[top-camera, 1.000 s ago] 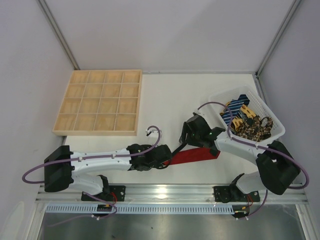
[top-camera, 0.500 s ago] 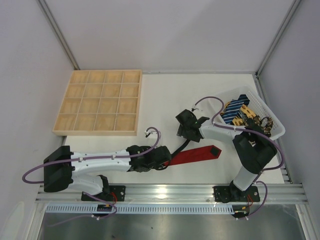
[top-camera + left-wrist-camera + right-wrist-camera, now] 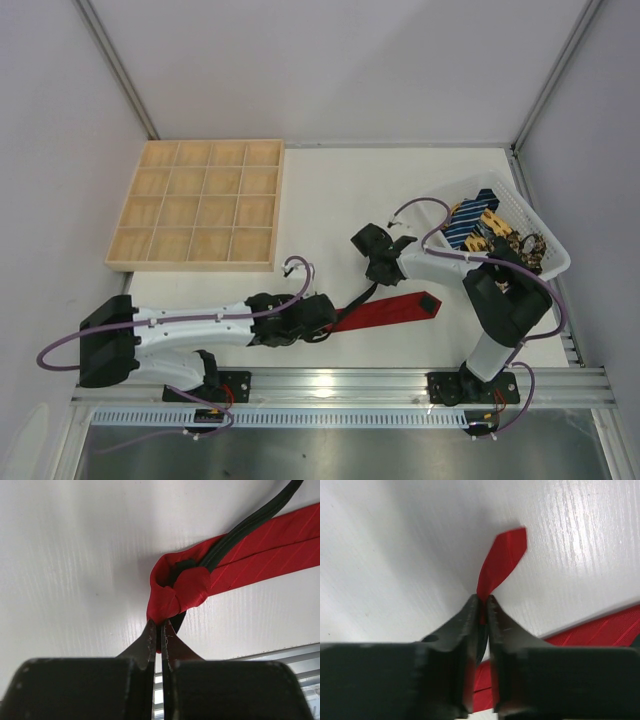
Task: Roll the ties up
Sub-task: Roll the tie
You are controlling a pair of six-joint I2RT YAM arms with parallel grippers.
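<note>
While ties [image 3: 487,232] fill the basket [image 3: 553,262], tray [image 3: 197,205] compartments lie bare.

right hand [image 3: 481,605] | closed onto red tie [image 3: 385,312] narrow end

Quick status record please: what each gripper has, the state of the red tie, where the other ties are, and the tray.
left gripper: shut on the red tie's folded end, started roll
right gripper: shut on the red tie's narrow tip
red tie: mostly flat on the table, between the arms
other ties: piled in the white basket, far right
wooden tray: far left, compartments empty
</note>
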